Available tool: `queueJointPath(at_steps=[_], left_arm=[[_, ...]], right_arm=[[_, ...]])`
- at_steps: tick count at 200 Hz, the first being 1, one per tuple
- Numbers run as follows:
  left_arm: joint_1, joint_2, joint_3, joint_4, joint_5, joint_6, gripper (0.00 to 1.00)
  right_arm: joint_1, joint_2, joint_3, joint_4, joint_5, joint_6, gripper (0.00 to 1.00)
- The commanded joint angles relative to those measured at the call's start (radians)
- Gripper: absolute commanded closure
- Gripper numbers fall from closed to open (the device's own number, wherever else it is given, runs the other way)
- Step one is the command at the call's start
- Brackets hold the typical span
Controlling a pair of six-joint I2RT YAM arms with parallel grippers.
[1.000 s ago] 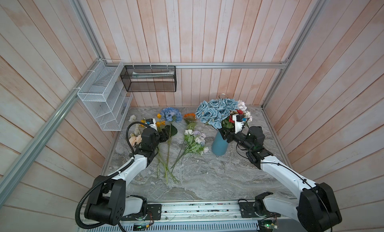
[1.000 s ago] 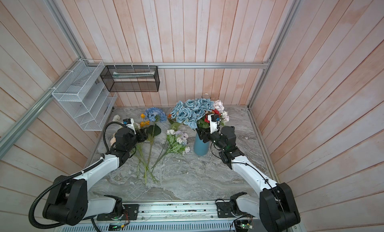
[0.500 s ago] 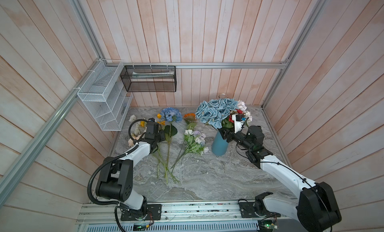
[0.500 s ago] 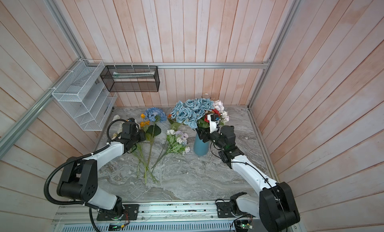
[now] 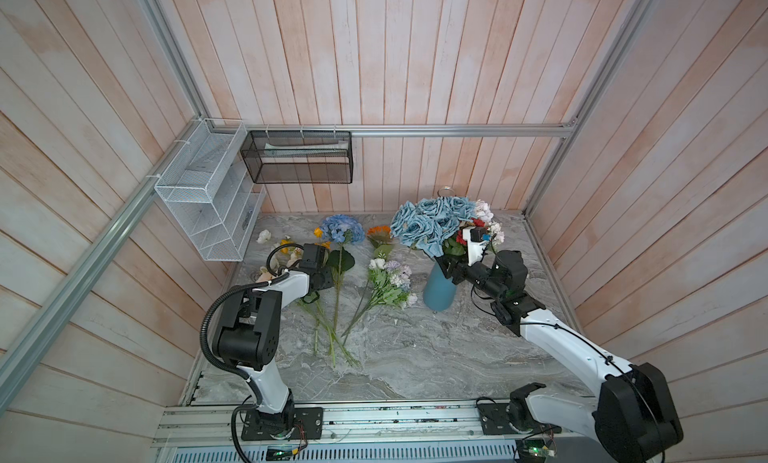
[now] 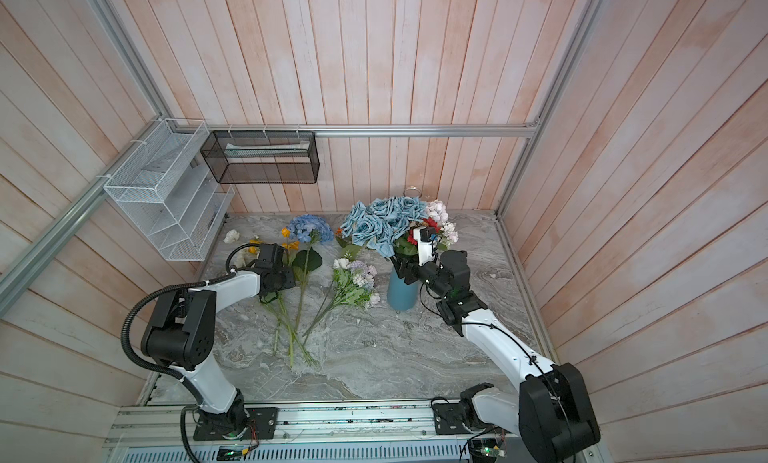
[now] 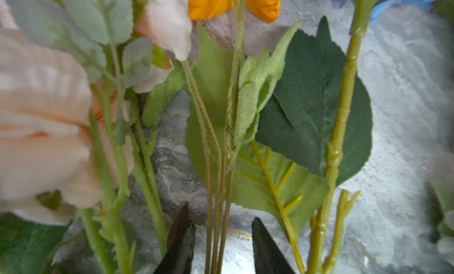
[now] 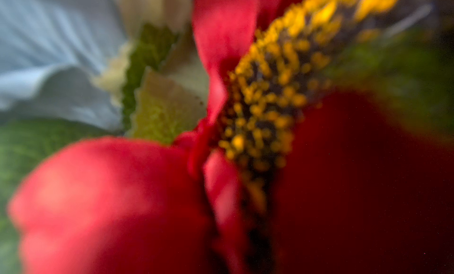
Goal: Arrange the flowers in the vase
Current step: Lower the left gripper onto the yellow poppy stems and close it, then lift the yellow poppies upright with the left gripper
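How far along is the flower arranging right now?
Roughly halfway. Done: blue roses and a red daisy stand in the vase. In hand: left gripper straddles thin stems, jaws not yet closed. Left: hydrangea, lilac sprig and others on the table.

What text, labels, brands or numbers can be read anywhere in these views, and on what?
None legible.
Vase: plain blue, no label showing.
Black mesh basket: pale flat item inside, any print too small to read.
Circuit board by the front rail: markings too small to read.
Wrist views: only stems and a blurred red bloom, no text.
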Motion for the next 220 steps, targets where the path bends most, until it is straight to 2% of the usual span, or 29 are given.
queueJointPath(at_steps=[1,42,77,114,151,220], left_arm=[[0.003,0.033,0.039,-0.045,-0.021,0.017,0.66],[-0.001,0.054,0.064,-0.050,-0.017,0.022,0.81],[-0.011,0.050,0.066,-0.051,-0.019,0.025,1.00],[-0.032,-0.022,0.065,-0.034,-0.029,0.015,1.00],[-0.039,-0.180,0.015,0.061,0.003,-0.024,1.00],[-0.041,-0.499,-0.240,0.522,0.152,-0.064,1.00]], right_arm=[[0.009,-0.004,0.031,-0.014,0.020,-0.018,0.42],[0.009,-0.011,0.033,-0.019,0.025,-0.026,0.42],[0.010,-0.018,0.033,-0.022,0.033,-0.036,0.42],[0.011,-0.016,0.034,-0.031,0.035,-0.039,0.42],[0.011,-0.020,0.031,-0.033,0.040,-0.039,0.42],[0.017,-0.024,0.031,-0.030,0.048,-0.036,0.42]])
